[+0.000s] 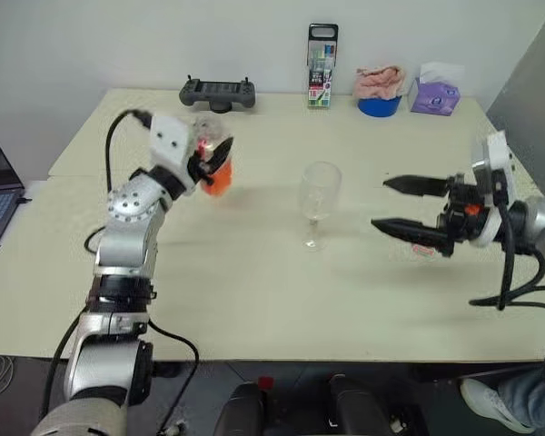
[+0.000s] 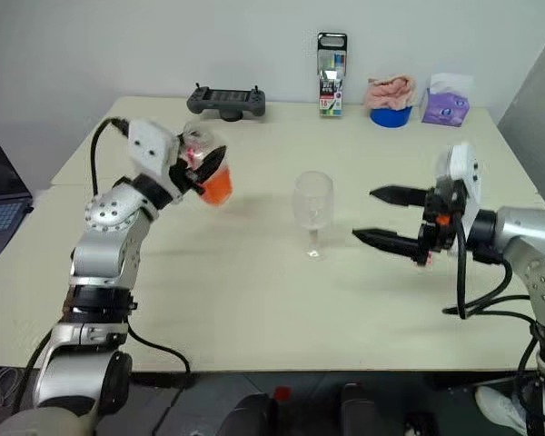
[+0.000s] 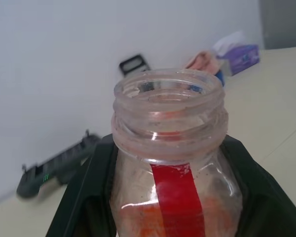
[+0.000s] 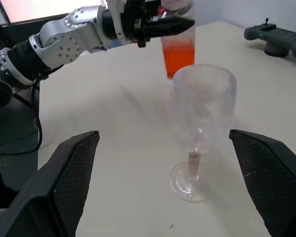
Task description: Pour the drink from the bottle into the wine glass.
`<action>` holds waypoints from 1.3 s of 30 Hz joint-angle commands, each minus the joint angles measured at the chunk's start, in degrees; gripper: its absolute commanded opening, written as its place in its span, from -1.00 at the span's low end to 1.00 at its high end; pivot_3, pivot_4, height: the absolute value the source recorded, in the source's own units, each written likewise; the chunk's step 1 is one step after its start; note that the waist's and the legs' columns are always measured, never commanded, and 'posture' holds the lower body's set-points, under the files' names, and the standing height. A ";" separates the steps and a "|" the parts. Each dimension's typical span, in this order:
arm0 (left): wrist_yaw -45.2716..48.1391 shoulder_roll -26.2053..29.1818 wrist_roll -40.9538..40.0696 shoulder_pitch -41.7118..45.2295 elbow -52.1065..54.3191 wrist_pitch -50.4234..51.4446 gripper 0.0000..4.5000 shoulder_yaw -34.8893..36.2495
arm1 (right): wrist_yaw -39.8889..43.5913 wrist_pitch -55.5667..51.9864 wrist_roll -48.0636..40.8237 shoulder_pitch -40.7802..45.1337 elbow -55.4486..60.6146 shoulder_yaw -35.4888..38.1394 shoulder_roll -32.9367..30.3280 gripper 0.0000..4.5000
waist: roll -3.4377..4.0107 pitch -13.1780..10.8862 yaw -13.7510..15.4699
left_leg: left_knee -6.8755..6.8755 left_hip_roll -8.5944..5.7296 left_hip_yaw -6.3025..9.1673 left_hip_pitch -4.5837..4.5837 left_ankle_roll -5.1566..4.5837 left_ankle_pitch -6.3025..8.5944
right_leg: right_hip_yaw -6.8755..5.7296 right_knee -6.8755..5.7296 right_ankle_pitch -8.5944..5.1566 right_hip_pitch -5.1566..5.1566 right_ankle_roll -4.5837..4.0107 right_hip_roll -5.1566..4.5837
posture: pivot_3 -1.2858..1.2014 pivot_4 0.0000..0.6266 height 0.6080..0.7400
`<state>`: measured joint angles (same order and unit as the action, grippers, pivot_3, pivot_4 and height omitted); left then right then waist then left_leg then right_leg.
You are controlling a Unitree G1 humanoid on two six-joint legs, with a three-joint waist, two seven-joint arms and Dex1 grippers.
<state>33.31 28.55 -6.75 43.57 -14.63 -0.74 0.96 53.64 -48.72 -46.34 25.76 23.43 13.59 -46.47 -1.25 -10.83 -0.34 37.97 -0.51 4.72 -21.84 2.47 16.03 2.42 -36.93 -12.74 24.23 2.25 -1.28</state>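
A wide, pale worktop (image 1: 254, 300) carries the whole scene. Along its far edge sit a black handheld controller (image 1: 217, 93), an upright marker pack (image 1: 322, 65), a blue bowl holding a pink cloth (image 1: 379, 91) and a purple tissue box (image 1: 434, 94)

The left gripper (image 1: 203, 163) has its jaws clenched around the bottle (image 1: 213, 162) and holds it lifted off the worktop, to the left of the wine glass (image 1: 317, 203) and apart from it. The bottle's cap is off: the left wrist view looks straight at its open, threaded mouth. The drink (image 2: 216, 186), an orange-red liquid, sits in the lower part of the bottle

The right gripper (image 1: 407, 207) hovers well above the worktop to the right of the glass, jaws spread wide and grasping nothing, pointed toward the glass

The wine glass stands upright near the middle of the worktop, between the two grippers, and looks empty

The step in hand appears to be carrying the bottle over to the glass; no pouring has begun. The next move likely calls for bringing the bottle's mouth above the glass rim, then tipping it slowly, perhaps with the right jaws steadying the glass
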 commanded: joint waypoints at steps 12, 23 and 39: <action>0.33 -1.93 13.33 11.44 -13.71 -24.02 -0.05 -9.03 | -11.24 1.62 0.05 -4.30 9.13 -0.01 2.49 1.00 | 0.00 0.00 -0.01 | 0.06 -0.07 -0.03 0.01 -0.01 -0.02 | 0.02 -0.01 0.01 -0.01 -0.02 0.21 | 0.03 -0.52 1.00; -4.71 -3.51 23.41 15.74 -16.91 -30.15 -0.05 -13.22 | -13.32 3.25 1.01 -6.17 10.20 -1.37 2.25 1.00 | -0.01 0.00 0.00 | 0.07 -0.07 -0.01 0.02 -0.01 -0.02 | 0.00 -0.06 0.02 -0.01 -0.02 0.21 | 0.03 -0.52 1.00; -12.75 0.36 35.65 19.83 -22.01 -40.28 -0.05 -17.40 | -13.34 5.31 3.11 -6.37 9.23 -2.58 2.40 1.00 | -0.01 0.00 0.03 | 0.10 -0.08 -0.01 0.03 -0.02 -0.02 | 0.00 -0.09 0.02 -0.02 -0.01 0.22 | 0.03 -0.52 1.00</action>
<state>22.74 28.17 28.21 60.64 -37.68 -39.29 -16.55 40.34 -44.65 -43.34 19.40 31.52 10.07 -43.77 -1.26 -10.83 -0.31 38.07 -0.58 4.72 -21.82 2.45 16.01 2.42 -37.02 -12.72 24.22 2.24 -1.06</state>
